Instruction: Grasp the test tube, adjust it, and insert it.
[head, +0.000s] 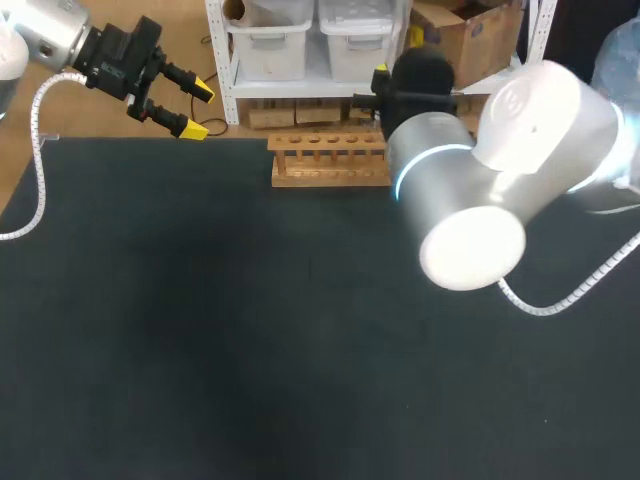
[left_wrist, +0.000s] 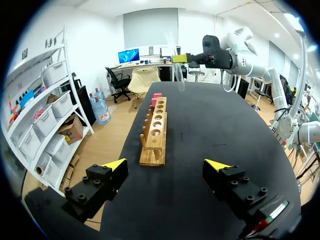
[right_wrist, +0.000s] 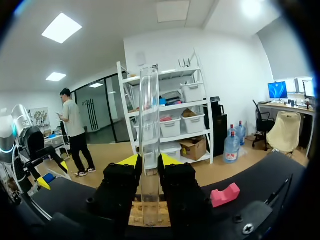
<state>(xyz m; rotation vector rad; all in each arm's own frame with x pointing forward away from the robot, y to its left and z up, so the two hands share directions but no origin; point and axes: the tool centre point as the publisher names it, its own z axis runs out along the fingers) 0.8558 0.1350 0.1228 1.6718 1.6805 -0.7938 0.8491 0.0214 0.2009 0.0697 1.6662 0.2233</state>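
The right gripper (right_wrist: 149, 164) pinches the glass tube (right_wrist: 149, 115), held straight up above the wooden rack (head: 328, 160), likely so it can slide into a hole. The left gripper (head: 197, 110) is spread at the worktop (head: 250, 330) corner, out of the way

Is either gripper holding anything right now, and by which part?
The right gripper is shut on the test tube, pinching it from two sides roughly mid-length, with the tube upright. The left gripper is open and empty.
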